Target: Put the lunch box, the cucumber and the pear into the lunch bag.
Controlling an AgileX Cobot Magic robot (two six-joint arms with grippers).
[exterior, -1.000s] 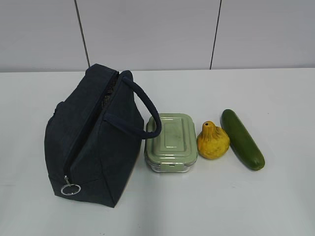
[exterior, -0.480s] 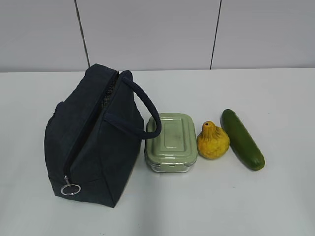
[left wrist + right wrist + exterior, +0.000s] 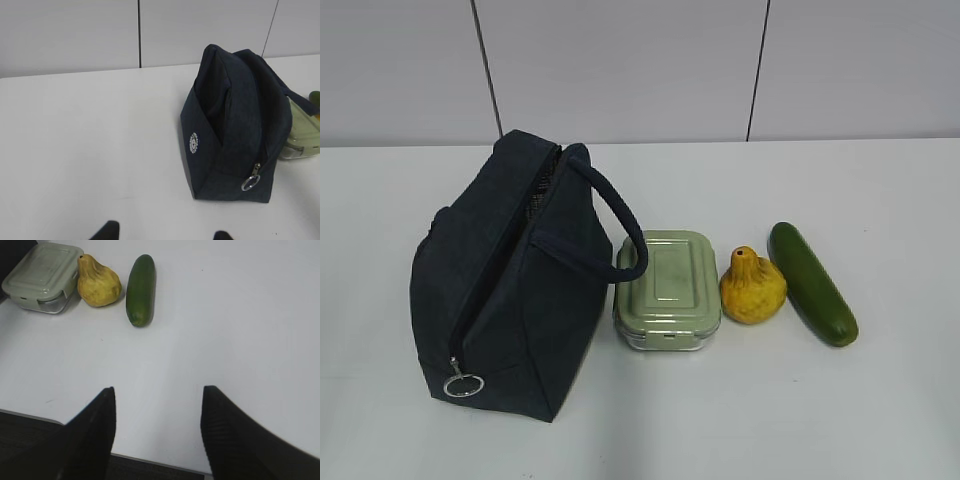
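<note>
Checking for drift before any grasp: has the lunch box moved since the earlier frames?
No. The lunch box sits as before, between the lunch bag and the pear.

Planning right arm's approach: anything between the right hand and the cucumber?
Nothing: right wrist view shows only bare white table between the open right hand and the cucumber.

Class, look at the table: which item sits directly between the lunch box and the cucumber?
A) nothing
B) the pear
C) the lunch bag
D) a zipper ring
B: the pear stands with the lunch box on one side and the cucumber on the other.
</note>
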